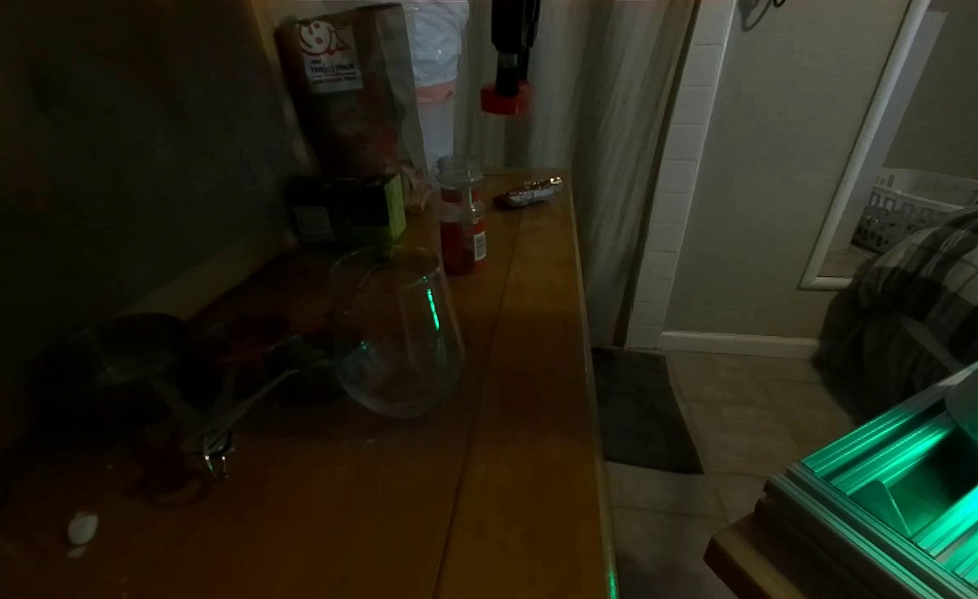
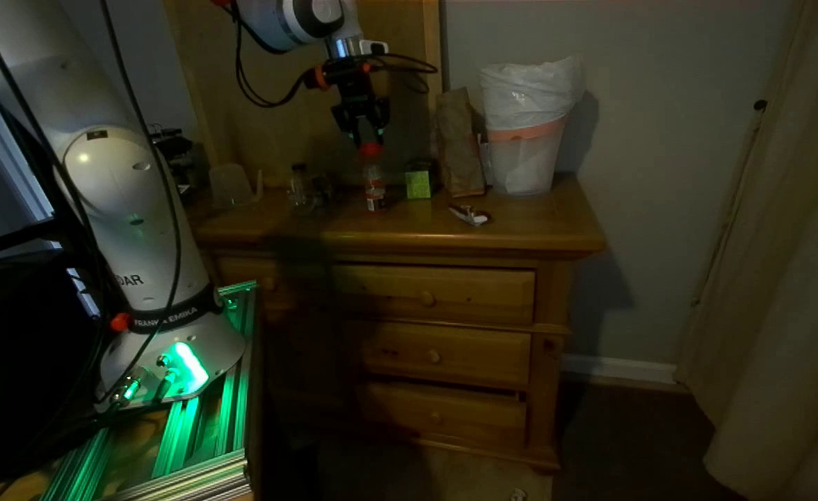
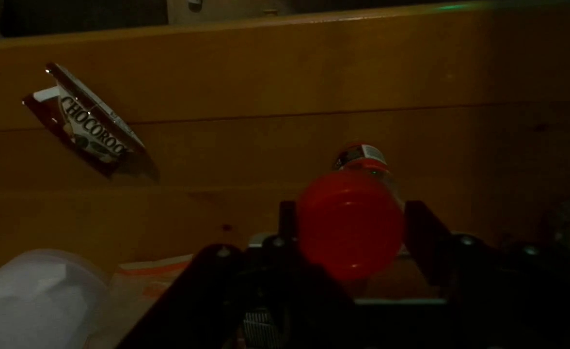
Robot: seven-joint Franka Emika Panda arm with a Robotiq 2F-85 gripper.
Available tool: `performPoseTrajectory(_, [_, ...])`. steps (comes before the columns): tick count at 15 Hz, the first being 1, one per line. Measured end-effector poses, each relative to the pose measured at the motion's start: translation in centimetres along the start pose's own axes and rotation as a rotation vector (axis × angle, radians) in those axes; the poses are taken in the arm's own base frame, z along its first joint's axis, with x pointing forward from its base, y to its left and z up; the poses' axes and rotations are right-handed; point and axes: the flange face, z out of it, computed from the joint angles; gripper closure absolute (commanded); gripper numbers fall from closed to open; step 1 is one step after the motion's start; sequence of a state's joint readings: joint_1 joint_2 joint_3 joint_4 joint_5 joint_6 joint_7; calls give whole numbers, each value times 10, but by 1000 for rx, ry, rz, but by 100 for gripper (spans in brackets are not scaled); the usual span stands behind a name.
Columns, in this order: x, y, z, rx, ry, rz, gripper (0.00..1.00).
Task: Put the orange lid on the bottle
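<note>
Orange lid (image 1: 504, 105): in the air over the worktop (image 1: 530, 416), apart from the bottle (image 1: 464, 225); in an exterior view it hangs higher than the bottle's neck and to the right of it as pictured; in the wrist view it hides part of the bottle
Jaws: drawn in on the lid and gripping it, one on either side; pointed straight down
Arm (image 2: 120, 236): base on a metal frame (image 2: 179, 479) lit green; the lower links rise at the left of an exterior view and leave the picture at its top; a further white section shows at the top edge, running to a wrist (image 2: 345, 47) above the worktop; the jaws hang vertical under it, with black cables (image 2: 268, 105) looping out on both sides
Bottle: upright on the worktop; clear threaded neck, reddish lower part
Glass vessel (image 1: 397, 366): nearer the camera than the bottle in an exterior view; partly in front of it
Box (image 1: 352, 212): dark with a green end; near the bottle
Paper bag (image 2: 459, 149): brown, upright; just beside a white-lined bin (image 2: 520, 167)
Snack packet (image 3: 88, 123): on the worktop; well apart from the bottle
</note>
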State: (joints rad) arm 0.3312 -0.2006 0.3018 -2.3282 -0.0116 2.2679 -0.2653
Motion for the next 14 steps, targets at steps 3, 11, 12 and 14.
performPoseTrajectory(3, [11,-4,0,12,4,-26,68])
performPoseTrajectory(11, [35,-23,29,61,-31,-87,68])
performPoseTrajectory(12, [37,-25,31,65,-33,-93,68])
performPoseTrajectory(14, [41,-28,33,70,-34,-101,68])
